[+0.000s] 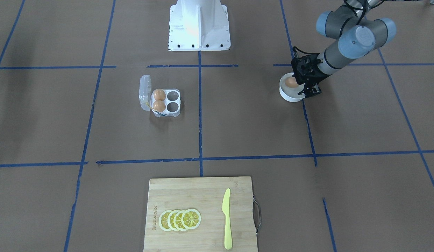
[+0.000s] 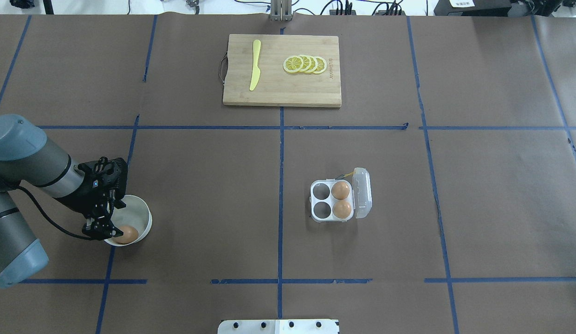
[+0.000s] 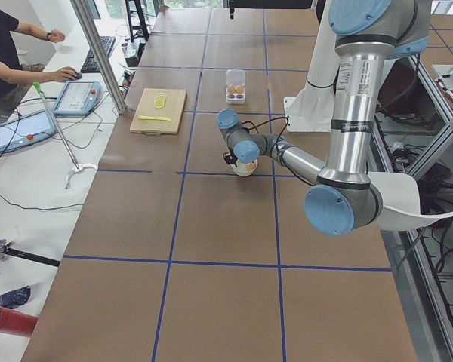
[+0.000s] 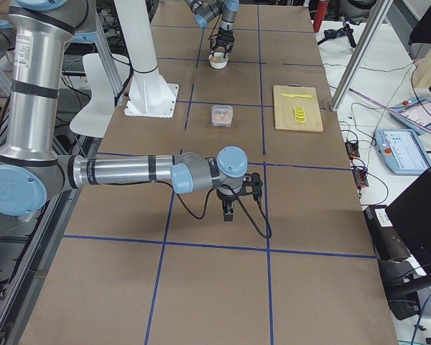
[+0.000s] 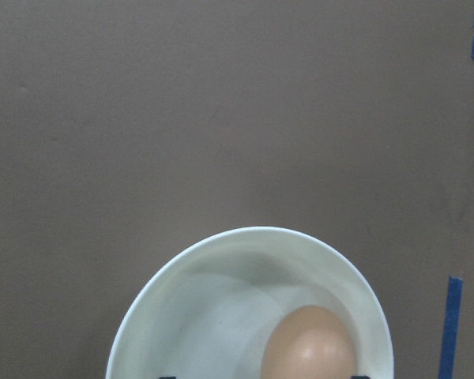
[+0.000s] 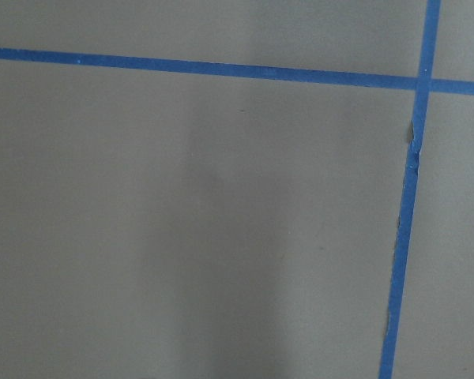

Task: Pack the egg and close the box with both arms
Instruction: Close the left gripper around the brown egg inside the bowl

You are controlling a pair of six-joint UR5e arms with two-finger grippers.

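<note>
- brown paper marked with blue tape lines covers the whole table.
- the left pincer hangs tips-down over the arm-side edge of a white bowl. its fingers are spread apart and grip nothing.
- the egg lies in the bowl just beside the pincer's tips. in the left wrist view it sits low in the bowl between two dark finger ends at the bottom edge, closer to one than the other.
- the box stands open well apart from the left pincer, across the centre tape line. its clear lid is folded out on the side farthest from that pincer.
- two more eggs fill the cups next to the lid, and the two cups facing the left pincer hold nothing.
- the right pincer shows only in the right side view, pointing down at the paper, well apart from the box. its fingers are wide apart.
- a cutting board with lemon slices and a yellow knife lies far from both pincers.
</note>
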